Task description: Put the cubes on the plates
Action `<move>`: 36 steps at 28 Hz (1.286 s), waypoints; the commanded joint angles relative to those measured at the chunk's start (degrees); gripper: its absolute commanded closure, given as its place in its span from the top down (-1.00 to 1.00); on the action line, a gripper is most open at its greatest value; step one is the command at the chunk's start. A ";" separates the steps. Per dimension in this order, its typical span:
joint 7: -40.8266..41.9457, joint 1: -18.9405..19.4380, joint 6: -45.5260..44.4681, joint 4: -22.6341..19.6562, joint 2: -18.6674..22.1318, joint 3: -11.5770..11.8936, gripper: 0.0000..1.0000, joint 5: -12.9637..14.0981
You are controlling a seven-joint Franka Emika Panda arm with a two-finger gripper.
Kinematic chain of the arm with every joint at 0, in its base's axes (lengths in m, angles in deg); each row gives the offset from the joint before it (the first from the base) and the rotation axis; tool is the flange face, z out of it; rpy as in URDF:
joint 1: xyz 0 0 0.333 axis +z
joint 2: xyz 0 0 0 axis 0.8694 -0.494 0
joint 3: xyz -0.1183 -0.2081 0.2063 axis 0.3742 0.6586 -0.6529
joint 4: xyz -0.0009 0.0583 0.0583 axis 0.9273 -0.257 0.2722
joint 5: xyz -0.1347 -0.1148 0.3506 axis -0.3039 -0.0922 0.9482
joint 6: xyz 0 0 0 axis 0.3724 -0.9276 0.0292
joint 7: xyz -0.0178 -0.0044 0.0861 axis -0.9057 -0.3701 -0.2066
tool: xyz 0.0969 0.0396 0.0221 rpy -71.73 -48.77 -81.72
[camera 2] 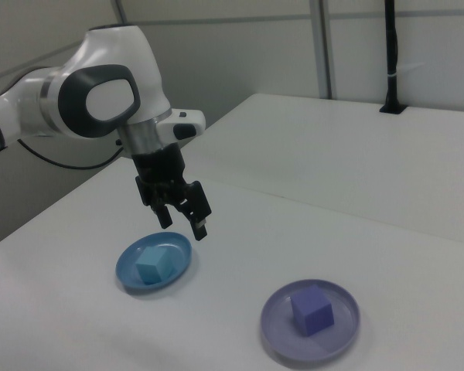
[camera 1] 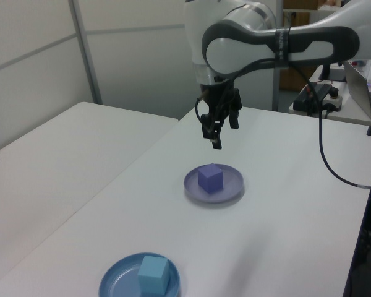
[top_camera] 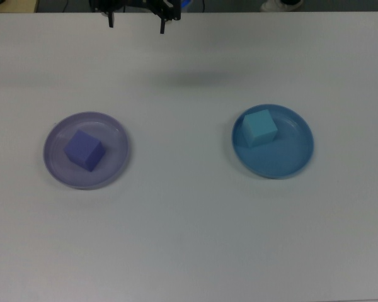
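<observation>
Surface: white desk carrying everything.
Cubes: small purple-blue foam cube sitting on translucent lavender plate; turquoise foam cube on blue plate.
Gripper: hovering released, grasping nothing.
Risk: low, raised arm is clear of both plates.

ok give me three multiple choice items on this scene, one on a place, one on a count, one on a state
1. Where is the turquoise cube?
A. on the blue plate
B. on the bare table
C. in the claw

2. How many plates are on the table?
A. one
B. two
C. three

3. What is the claw doing?
A. gripping the purple cube
B. resting on the lavender plate
C. hanging open and empty above the table

Answers: 1 A, the cube sits inside the blue rim. 2 B, one lavender and one blue. 3 C, the right view shows the fingers spread with nothing between them.
</observation>
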 commanded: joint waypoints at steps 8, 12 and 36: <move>6.59 -2.35 1.10 1.47 0.84 0.65 1.00 0.42; 6.50 -2.53 1.19 1.64 0.75 0.74 1.00 0.60; 0.44 -4.02 7.51 1.47 0.05 0.65 1.00 5.17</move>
